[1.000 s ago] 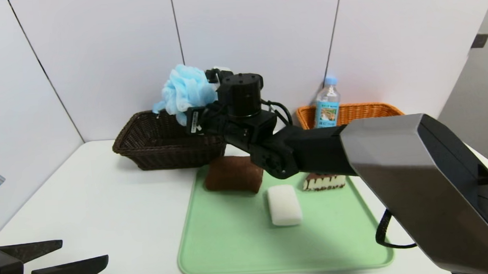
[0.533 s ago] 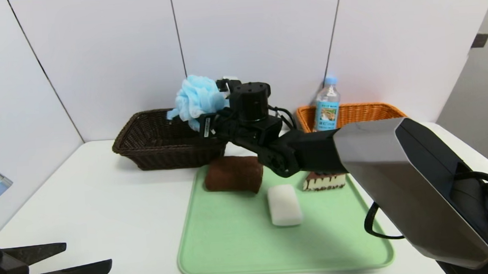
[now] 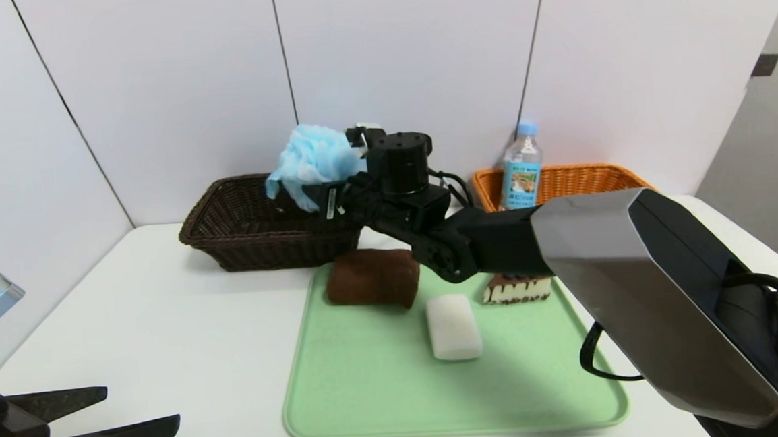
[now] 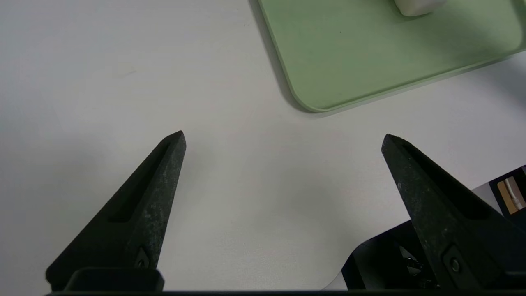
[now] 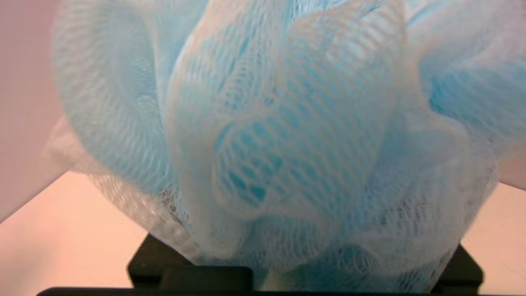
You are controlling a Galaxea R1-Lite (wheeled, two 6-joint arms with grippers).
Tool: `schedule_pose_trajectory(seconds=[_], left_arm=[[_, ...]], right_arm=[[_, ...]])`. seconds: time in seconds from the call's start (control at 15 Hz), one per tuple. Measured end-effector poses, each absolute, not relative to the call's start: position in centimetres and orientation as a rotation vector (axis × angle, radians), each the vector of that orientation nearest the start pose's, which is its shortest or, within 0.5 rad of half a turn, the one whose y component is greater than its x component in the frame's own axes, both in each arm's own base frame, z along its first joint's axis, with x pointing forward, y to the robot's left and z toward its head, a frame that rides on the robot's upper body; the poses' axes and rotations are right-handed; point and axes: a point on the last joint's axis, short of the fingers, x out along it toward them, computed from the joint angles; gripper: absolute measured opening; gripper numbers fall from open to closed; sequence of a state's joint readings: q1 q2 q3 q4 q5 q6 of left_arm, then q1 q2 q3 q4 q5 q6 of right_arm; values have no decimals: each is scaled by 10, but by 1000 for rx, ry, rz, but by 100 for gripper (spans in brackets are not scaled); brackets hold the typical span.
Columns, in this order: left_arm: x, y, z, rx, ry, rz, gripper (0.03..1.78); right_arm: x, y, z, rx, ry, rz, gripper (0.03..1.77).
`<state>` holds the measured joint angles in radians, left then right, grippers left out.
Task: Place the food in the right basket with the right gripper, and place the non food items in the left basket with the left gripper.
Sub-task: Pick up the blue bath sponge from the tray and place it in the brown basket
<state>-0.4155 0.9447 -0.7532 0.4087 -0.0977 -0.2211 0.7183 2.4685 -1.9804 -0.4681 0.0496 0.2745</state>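
Over the dark basket (image 3: pixel 254 223) the level right claw (image 3: pixel 332 174) (grip unclear) meets the pouf (image 3: pixel 311 159)

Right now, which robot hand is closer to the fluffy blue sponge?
Right. The right gripper is at the fluffy blue sponge, over the dark basket. The left gripper waits far away at the table's near corner.

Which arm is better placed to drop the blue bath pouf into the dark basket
Right. The right gripper has the pouf above the dark basket, while the left gripper sits open at the table's near edge.
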Motion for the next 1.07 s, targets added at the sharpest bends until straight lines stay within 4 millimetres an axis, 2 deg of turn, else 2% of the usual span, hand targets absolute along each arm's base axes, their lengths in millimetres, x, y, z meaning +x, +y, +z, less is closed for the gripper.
schedule_pose_trajectory(seconds=[0.27,0.67,0.87,1.07], left_arm=[[86,-40,226,-113,649,-430,169],[85,-40,228,-113,642,-432,169],[84,-39,232,-117,623,-431,169],[84,-39,246,-126,573,-434,169]], right_arm=[[394,349,171,255,124,766,131],[391,348,178,258,115,770,152],[387,343,196,270,87,759,158],[378,325,231,269,68,690,162]])
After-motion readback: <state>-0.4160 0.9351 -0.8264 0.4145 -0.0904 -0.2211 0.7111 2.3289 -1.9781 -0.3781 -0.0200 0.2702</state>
